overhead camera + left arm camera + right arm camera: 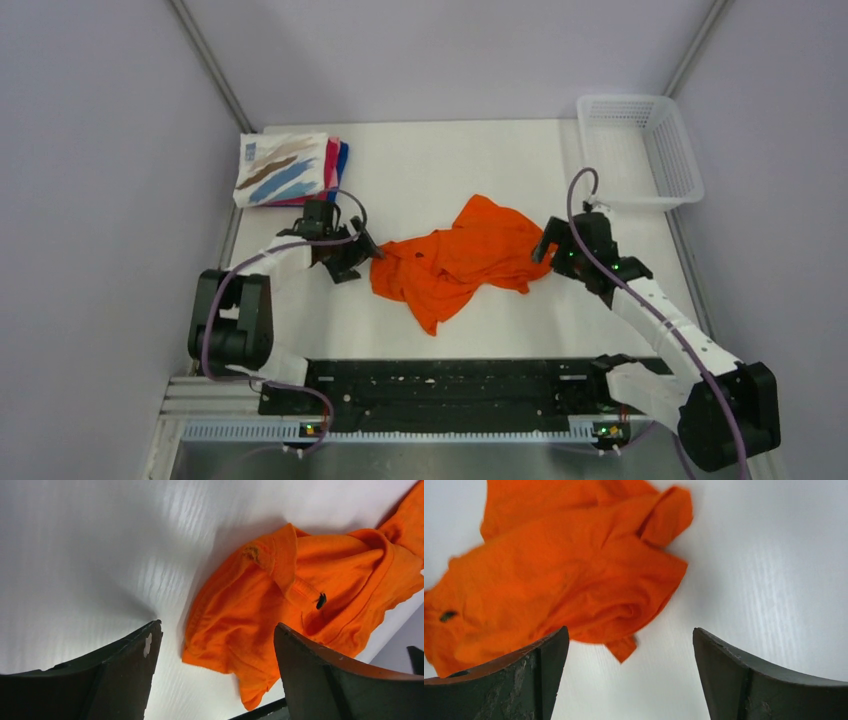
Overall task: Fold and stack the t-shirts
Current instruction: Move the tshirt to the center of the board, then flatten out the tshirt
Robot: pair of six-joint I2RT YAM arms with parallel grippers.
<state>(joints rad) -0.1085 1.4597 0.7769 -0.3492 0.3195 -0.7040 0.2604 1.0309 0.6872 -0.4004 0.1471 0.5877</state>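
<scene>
A bright orange t-shirt lies crumpled in the middle of the white table. It also shows in the left wrist view and in the right wrist view. A stack of folded t-shirts, white with blue and brown strokes on top, pink and blue beneath, sits at the far left corner. My left gripper is open at the shirt's left edge; between its jaws a corner of cloth shows. My right gripper is open at the shirt's right edge, its jaws empty.
A white plastic mesh basket stands at the far right corner. The black base rail runs along the table's near edge. Grey walls close in on both sides.
</scene>
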